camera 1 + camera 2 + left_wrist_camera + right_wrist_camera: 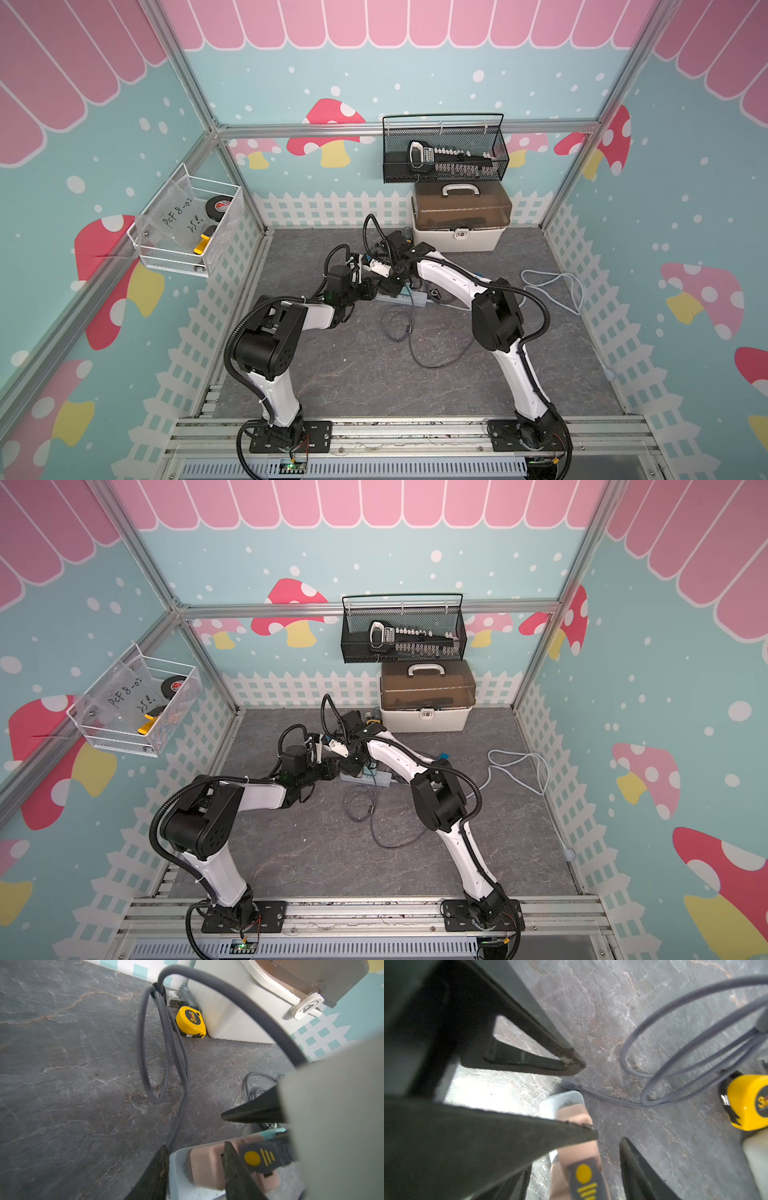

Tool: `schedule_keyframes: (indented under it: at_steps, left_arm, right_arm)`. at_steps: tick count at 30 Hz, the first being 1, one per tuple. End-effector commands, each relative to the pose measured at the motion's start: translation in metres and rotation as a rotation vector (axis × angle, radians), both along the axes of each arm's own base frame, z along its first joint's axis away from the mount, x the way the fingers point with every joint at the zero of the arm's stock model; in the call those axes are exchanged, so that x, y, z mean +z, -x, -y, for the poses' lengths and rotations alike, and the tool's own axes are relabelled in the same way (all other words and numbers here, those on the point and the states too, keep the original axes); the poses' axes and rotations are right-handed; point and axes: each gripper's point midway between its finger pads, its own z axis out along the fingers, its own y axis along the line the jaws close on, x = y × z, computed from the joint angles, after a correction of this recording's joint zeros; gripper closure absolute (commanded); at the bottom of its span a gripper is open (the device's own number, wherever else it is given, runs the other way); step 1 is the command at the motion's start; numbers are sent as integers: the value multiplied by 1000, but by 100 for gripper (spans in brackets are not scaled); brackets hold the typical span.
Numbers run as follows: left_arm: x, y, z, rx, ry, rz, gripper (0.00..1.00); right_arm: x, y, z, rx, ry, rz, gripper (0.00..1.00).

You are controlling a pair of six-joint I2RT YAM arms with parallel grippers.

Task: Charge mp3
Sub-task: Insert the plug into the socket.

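Pink player (205, 1165) lay on the power strip (176, 1167) — likely light, rigid, slick, best pinched across its long sides — right gripper (589, 1097) stood open, left gripper (195, 1145) straddled it, hold unclear.

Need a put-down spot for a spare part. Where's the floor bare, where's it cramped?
Bare: the front floor between the base rail and the grey cable; the far-left corner along the fence. Crowded: mid-floor around the power strip, and beside the storage box, where a tape measure sits. The white cable loops across the right side.
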Motion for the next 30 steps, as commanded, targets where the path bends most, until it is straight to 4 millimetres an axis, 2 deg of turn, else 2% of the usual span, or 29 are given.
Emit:
schedule_keyframes:
  at_steps: [1,9,12,18,22,25,30]
  left_arm:
    - [-36,29,6,-61,-75,-118,60]
    - [-38,25,10,-73,-88,-127,60]
    - [-38,26,11,-78,-90,-124,60]
    - [-42,30,9,-78,-100,-138,60]
    - [-42,31,9,-79,-102,-135,60]
    - [-42,31,9,-80,-103,-135,60]
    - [-43,33,8,-86,-112,-139,60]
  right_arm:
    - [15,-11,17,-54,44,46,30]
    - [46,0,4,78,-32,78,29]
    - [51,4,3,116,-40,84,30]
    - [47,13,-1,159,-65,38,37]
    - [33,19,0,183,-42,-21,44]
    - [24,18,-1,192,-27,-40,53]
    - [24,8,-7,184,-38,-27,64]
